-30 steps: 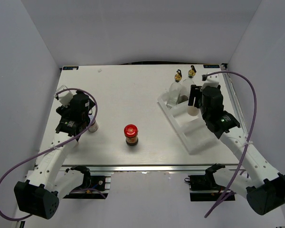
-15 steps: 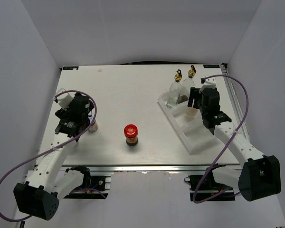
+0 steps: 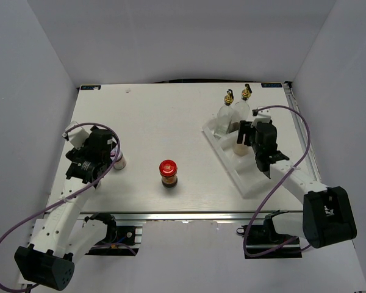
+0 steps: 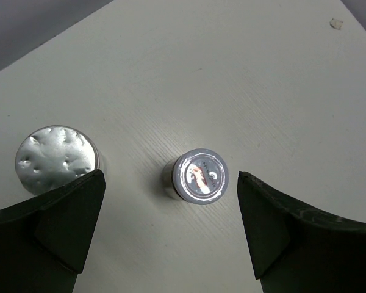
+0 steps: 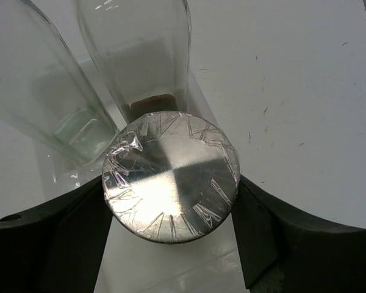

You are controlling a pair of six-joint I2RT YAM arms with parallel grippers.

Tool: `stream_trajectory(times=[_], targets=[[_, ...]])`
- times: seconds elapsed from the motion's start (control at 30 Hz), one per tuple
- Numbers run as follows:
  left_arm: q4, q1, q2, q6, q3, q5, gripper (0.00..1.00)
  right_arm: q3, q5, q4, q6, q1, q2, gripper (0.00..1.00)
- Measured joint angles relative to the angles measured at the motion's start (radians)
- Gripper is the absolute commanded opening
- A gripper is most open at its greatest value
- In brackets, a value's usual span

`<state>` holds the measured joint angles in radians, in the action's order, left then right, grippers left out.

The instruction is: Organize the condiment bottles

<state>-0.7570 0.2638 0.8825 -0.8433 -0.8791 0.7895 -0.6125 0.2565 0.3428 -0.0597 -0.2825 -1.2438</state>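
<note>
My right gripper (image 3: 244,138) is opening around the silver-lidded white shaker (image 5: 171,184) over the white divided tray (image 3: 251,178), right next to the two clear glass cruets (image 3: 227,113) (image 3: 244,105) that stand at the tray's far end. In the right wrist view the cruets (image 5: 30,79) (image 5: 140,55) rise just beyond the lid. My left gripper (image 4: 169,181) is open above the white-lidded labelled jar (image 4: 200,176), which stands on the table between the fingers without touching them. The red-lidded brown jar (image 3: 169,173) stands alone at mid-table.
A round dimpled silver top (image 4: 57,159) sits on the table by my left finger, left of the jar. The tray lies at an angle on the right side, its near compartments bare. White walls close in the table.
My right arm has come lower and a little left with the shaker, closer to the cruets. My left arm has shifted slightly left and toward the near edge.
</note>
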Motion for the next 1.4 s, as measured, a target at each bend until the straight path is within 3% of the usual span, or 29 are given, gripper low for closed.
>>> stream_trajectory(times=[0.1,0.8,1.23,1.4], targets=[[-0.037,0.0,0.0,-0.006,-0.001,0.003,0.98,0.001,-0.002,0.011,0.0,0.0,-0.001,0.89],[-0.281,-0.01,0.01,-0.039,-0.044,0.022,0.98,-0.001,-0.078,-0.114,-0.001,0.001,0.324,0.89],[-0.154,-0.203,0.028,-0.002,0.07,-0.024,0.98,0.002,-0.13,-0.116,-0.012,0.001,0.429,0.89],[-0.103,-0.345,0.085,0.025,0.092,-0.097,0.98,0.005,-0.133,-0.114,-0.013,0.001,0.425,0.89]])
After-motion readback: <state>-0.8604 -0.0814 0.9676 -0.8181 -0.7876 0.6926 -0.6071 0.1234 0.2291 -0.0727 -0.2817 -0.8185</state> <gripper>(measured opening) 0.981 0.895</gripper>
